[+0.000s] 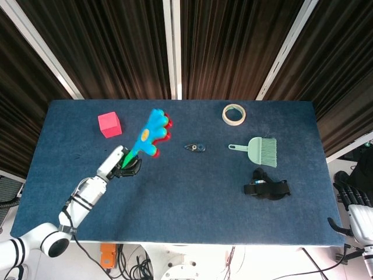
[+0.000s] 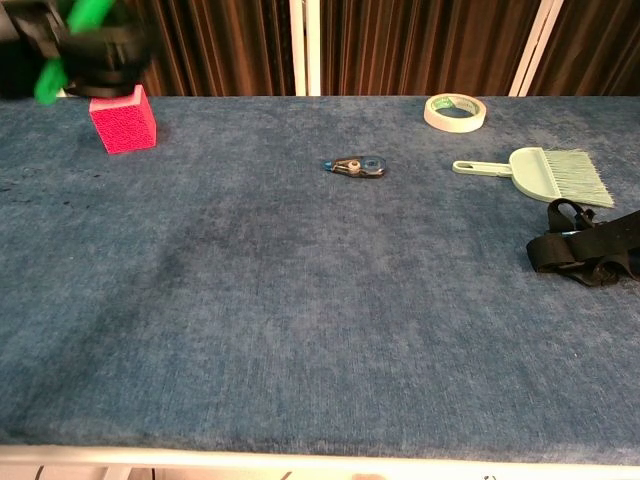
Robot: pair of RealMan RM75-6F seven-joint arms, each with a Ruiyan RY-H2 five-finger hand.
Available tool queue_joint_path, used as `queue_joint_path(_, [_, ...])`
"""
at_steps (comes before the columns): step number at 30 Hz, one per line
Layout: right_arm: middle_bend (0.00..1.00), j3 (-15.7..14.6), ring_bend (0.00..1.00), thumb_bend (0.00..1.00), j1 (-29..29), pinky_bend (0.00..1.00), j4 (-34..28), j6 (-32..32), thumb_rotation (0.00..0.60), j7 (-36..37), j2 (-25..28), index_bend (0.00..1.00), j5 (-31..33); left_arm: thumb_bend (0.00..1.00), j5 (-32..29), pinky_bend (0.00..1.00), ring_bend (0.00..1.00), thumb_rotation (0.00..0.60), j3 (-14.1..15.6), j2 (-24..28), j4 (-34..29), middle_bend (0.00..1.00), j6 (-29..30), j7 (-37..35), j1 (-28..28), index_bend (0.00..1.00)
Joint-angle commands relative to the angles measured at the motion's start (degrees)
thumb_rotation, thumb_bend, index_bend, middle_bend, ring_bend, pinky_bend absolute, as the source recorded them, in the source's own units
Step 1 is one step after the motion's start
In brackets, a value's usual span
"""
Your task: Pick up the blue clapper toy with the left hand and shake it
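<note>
Over the left half of the dark blue cloth-covered table (image 1: 192, 216), the left hand (image 1: 120, 165) is gripping the green handle of the blue hand-shaped plastic clapper toy (image 1: 152, 133), and the toy is riding up off the cloth, its blue palm and red backing plates fanning toward one o'clock from the hand. In the chest view only a blurred sliver of that green handle is showing at the top left corner, with the dark fingers wrapped round it, right above the pink foam cube (image 2: 123, 118), so the toy looks to be well raised. This reads as the shaking step itself: the pick-up is done and the clapper is sitting at the high end of a swing. The next move is calling for a brisk flick of the wrist downward and back, with the grip kept firm on the handle so the plates clap without the toy slipping, and with the arc kept clear of the cube at eleven o'clock from the hand. The right hand (image 1: 354, 204) is hanging off the table's edge at four o'clock, holding nothing, its fingers loosely apart. Sitting untouched are a roll of beige masking tape (image 1: 233, 114), a small correction-tape dispenser (image 1: 194, 147), a mint green hand brush (image 1: 258, 150) and a black strap bundle (image 1: 267, 187).
</note>
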Motion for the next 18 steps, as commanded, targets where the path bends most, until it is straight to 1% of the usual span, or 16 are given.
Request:
queue_joint_path(1, [0.03,0.0,0.00,0.21,0.0,0.00,-0.1,0.0,0.600,-0.2,0.0,0.00,-0.1,0.65,1.9,1.00,1.00,0.600,-3.6,1.3,-2.3,1.00,6.7,-10.4,3.0,1.00])
queue_joint_path(2, [0.03,0.0,0.00,0.21,0.0,0.00,-0.2,0.1,0.600,-0.2,0.0,0.00,-0.1,0.65,3.4,1.00,1.00,0.600,-2.4,1.0,-1.2,1.00,6.2,-7.8,2.6,1.00])
queue_joint_path(5, [0.03,0.0,0.00,0.21,0.0,0.00,-0.4,0.2,0.600,-0.4,0.0,0.00,-0.1,0.66,9.6,1.00,1.00,0.600,2.9,-0.3,4.9,1.00,3.5,7.6,0.5,1.00])
queue_joint_path(6, [0.03,0.0,0.00,0.21,-0.1,0.00,-0.4,0.3,0.600,-0.4,0.1,0.00,-0.1,0.66,12.0,1.00,1.00,0.600,5.2,-0.8,7.4,1.00,1.6,15.0,-0.4,1.00])
queue_joint_path(8, [0.03,0.0,0.00,0.21,-0.1,0.00,-0.4,0.3,0.600,-0.4,0.1,0.00,0.0,0.66,14.8,1.00,1.00,0.600,8.0,-1.9,11.2,1.00,-1.1,26.8,-1.7,1.00])
queue_joint_path(9, [0.03,0.0,0.00,0.21,-0.1,0.00,-0.3,0.3,0.600,-0.3,0.2,0.00,0.1,0.66,16.2,1.00,1.00,0.600,9.5,-2.6,13.6,1.00,-3.1,35.3,-2.5,1.00])
queue_joint_path(10, [0.03,0.0,0.00,0.21,-0.1,0.00,-0.3,0.3,0.600,-0.2,0.2,0.00,0.1,0.66,16.9,1.00,1.00,0.600,10.7,-3.3,15.5,1.00,-5.2,42.9,-3.1,1.00])
queue_joint_path(11, [0.03,0.0,0.00,0.21,-0.2,0.00,-0.2,0.2,0.600,-0.1,0.2,0.00,0.2,0.66,16.8,1.00,1.00,0.600,11.3,-3.8,16.6,1.00,-6.8,47.7,-3.4,1.00])
queue_joint_path(12, [0.03,0.0,0.00,0.21,-0.2,0.00,-0.1,0.2,0.600,0.0,0.2,0.00,0.2,0.66,16.1,1.00,1.00,0.600,11.8,-4.0,17.1,1.00,-8.8,51.3,-3.7,1.00])
queue_joint_path(15, [0.03,0.0,0.00,0.21,-0.2,0.00,0.2,0.1,0.600,0.4,0.2,0.00,0.4,0.66,12.3,1.00,1.00,0.600,12.3,-4.4,17.7,1.00,-13.5,58.6,-4.3,1.00])
queue_joint_path(18, [0.03,0.1,0.00,0.21,-0.2,0.00,0.6,-0.2,0.600,0.8,0.2,0.00,0.7,0.66,9.4,1.00,1.00,0.600,12.1,-4.4,17.5,1.00,-14.5,61.9,-4.3,1.00])
